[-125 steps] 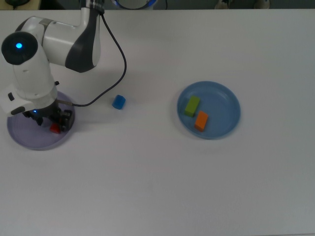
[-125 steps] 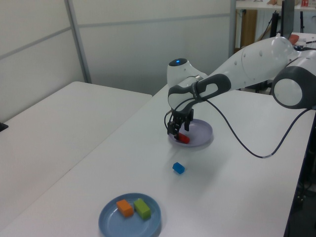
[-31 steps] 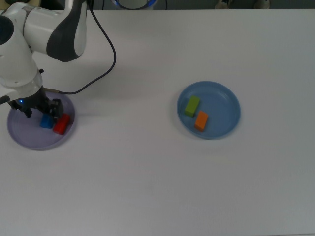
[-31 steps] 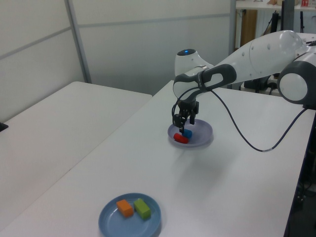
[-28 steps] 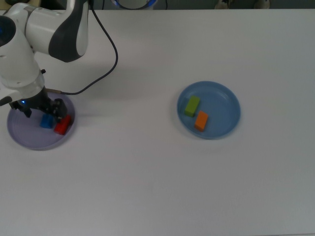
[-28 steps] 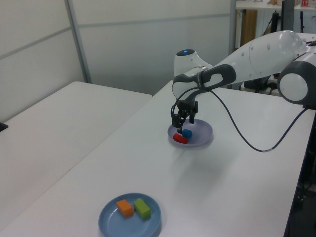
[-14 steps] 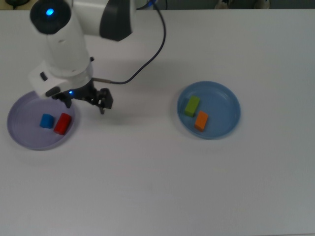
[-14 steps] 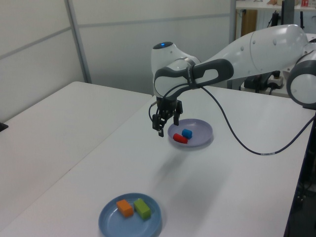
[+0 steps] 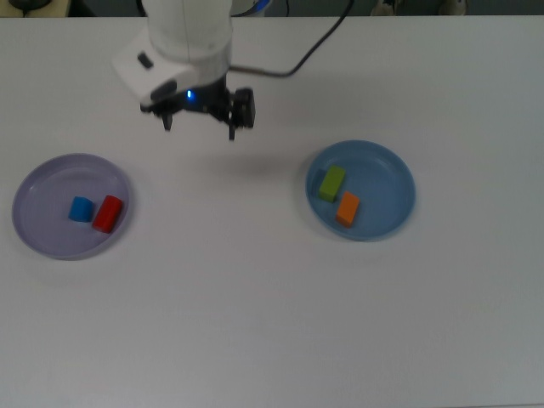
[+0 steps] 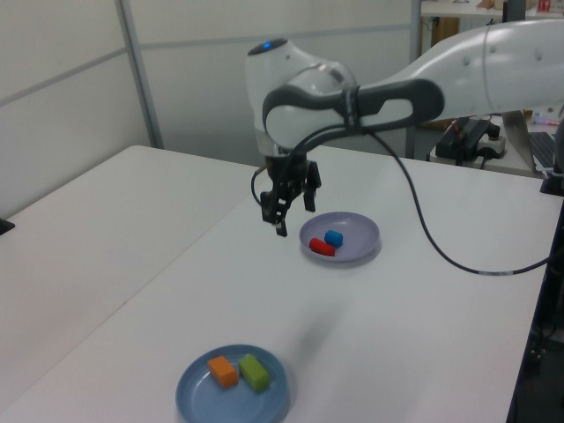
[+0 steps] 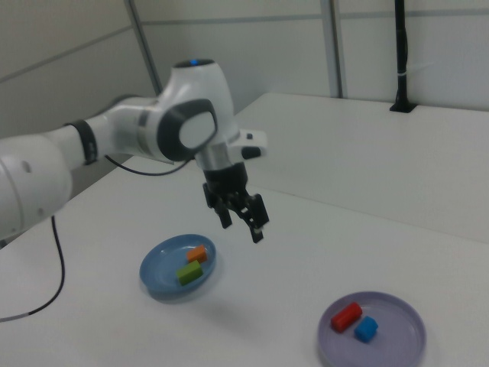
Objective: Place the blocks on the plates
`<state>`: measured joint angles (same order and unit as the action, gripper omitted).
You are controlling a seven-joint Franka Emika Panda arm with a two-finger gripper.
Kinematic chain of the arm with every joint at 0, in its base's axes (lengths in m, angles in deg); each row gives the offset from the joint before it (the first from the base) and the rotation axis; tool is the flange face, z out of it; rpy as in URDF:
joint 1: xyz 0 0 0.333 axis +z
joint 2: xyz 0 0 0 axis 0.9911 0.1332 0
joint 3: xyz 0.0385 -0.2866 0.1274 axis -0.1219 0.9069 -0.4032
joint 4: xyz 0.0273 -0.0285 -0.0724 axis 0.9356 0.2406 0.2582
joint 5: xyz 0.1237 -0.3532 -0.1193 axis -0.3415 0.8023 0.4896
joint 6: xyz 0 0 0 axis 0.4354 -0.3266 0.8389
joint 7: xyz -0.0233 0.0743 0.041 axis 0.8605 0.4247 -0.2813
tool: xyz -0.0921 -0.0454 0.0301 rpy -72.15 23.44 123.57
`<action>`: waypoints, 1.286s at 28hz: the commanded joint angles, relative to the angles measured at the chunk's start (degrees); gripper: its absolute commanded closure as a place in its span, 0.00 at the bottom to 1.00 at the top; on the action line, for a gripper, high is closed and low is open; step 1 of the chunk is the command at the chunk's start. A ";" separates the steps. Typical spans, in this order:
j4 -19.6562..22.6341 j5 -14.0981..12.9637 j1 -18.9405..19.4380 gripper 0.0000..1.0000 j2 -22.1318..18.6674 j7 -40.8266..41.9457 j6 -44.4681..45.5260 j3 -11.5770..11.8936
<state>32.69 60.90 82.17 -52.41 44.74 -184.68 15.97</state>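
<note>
The Panda arm's gripper hangs above the white table with its two black fingers spread apart and nothing between them, roughly midway between the two plates. To the top view's left of the gripper and nearer the lower edge sits the lavender plate, a round shallow dish with a raised rim, holding two blocks side by side: a stubby blue cylinder and a red cylinder lying on its side. To the top view's right of the gripper rests the blue plate, similar in size, carrying two more: a green bar and an orange block. All four blocks lie on plates, two per plate.
</note>
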 commanded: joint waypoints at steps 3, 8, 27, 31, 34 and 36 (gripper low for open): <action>0.96 0.79 0.09 0.00 -7.56 3.51 4.52 1.13; 0.87 0.18 -0.26 0.00 -9.33 10.02 11.96 1.57; -1.24 0.70 -1.40 0.00 -9.42 5.02 10.59 3.32; -3.17 -0.18 -1.93 0.00 -9.33 0.12 10.15 4.99; -3.17 0.00 -2.02 0.00 -9.42 -0.78 10.23 5.00; -3.17 0.09 -1.93 0.00 -9.42 -0.35 10.23 5.00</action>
<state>29.81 60.97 80.07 -61.50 46.23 -173.55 20.48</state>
